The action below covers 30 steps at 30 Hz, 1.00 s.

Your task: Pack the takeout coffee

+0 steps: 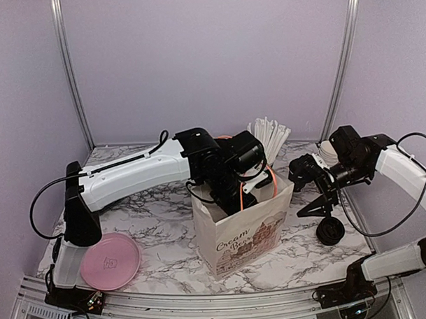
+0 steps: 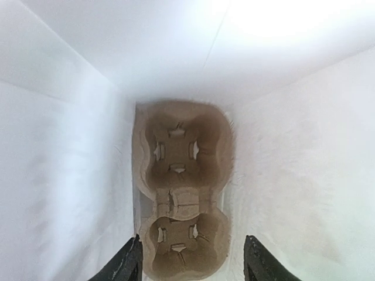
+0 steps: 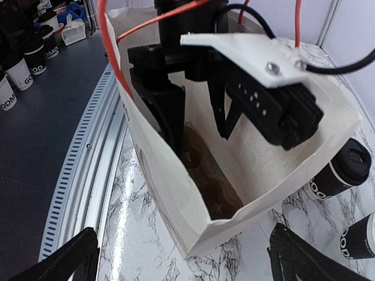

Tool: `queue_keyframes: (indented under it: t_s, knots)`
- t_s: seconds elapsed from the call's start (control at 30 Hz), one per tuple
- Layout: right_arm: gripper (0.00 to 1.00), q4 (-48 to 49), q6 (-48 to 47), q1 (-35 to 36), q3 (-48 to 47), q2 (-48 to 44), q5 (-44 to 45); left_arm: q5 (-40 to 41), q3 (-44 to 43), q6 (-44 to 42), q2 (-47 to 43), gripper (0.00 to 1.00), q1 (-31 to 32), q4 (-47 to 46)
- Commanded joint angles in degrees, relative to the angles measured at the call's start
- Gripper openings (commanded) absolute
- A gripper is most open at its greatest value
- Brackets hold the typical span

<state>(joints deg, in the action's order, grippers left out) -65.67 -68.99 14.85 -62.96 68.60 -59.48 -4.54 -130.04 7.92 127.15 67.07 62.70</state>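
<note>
A white paper bag [image 1: 252, 231] printed with a café drawing stands open on a marble table [image 1: 155, 217]. The left gripper [image 2: 194, 264] reaches straight down inside the bag. Its fingers are spread with nothing between them, and it hangs over a brown cardboard cup carrier [image 2: 183, 153] lying flat on the bag's floor. The carrier seems placed there to give the drink a snug, steady seat.

The takeout coffee [image 3: 344, 171], a black lidded cup with white lettering, is not in the bag. It sits on the table just outside the bag's end wall, toward its rear corner. The right gripper [image 3: 187, 260] hovers beside that same end of the bag, fingers spread wide and empty. It is likely waiting for the left arm to clear the bag's mouth before the cup can go in.
</note>
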Motion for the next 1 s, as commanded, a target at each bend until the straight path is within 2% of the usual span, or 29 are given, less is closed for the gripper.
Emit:
queue_keyframes:
  t_s: [0.0,0.27,0.37,0.5,0.53,0.63,0.73,0.9,0.93,0.97]
  knots:
    - [0.98,-1.4,0.8,0.5,-3.4,0.8,-2.7,0.0,-5.4,-2.0,-6.8,0.59,0.2,0.1]
    - [0.99,-1.2,2.7,0.5,-5.9,2.7,-5.2,0.6,-6.9,-3.1,-16.8,0.58,0.3,-5.6]
    - [0.99,-1.3,3.1,0.5,-6.6,3.0,-5.3,1.7,-3.4,-2.4,-21.9,0.55,0.3,-7.1]
    - [0.99,-0.9,3.7,0.5,-6.5,2.9,-5.4,10.4,5.4,-0.8,-28.0,0.53,0.3,-9.0]
    - [0.99,-0.4,4.0,0.6,-6.4,2.7,-5.4,12.8,7.2,-0.2,-28.9,0.53,0.2,-9.3]
    - [0.99,0.3,4.5,0.5,-6.0,2.5,-5.5,19.6,10.3,1.3,-29.2,0.63,-0.4,-9.6]
    - [0.99,0.6,4.8,0.5,-5.8,2.2,-5.6,20.3,10.6,1.5,-27.6,0.65,-1.9,-9.6]
    - [0.99,0.5,4.8,0.5,-5.9,1.9,-5.6,16.5,8.6,-0.1,-22.8,0.56,-5.1,-9.7]
    - [0.99,0.5,4.7,0.5,-6.0,1.6,-5.6,15.7,7.8,-0.7,-22.0,0.49,-5.8,-9.7]
    - [0.99,0.7,4.7,0.5,-5.9,1.4,-5.6,15.2,7.0,-1.4,-21.4,0.29,-6.3,-9.7]
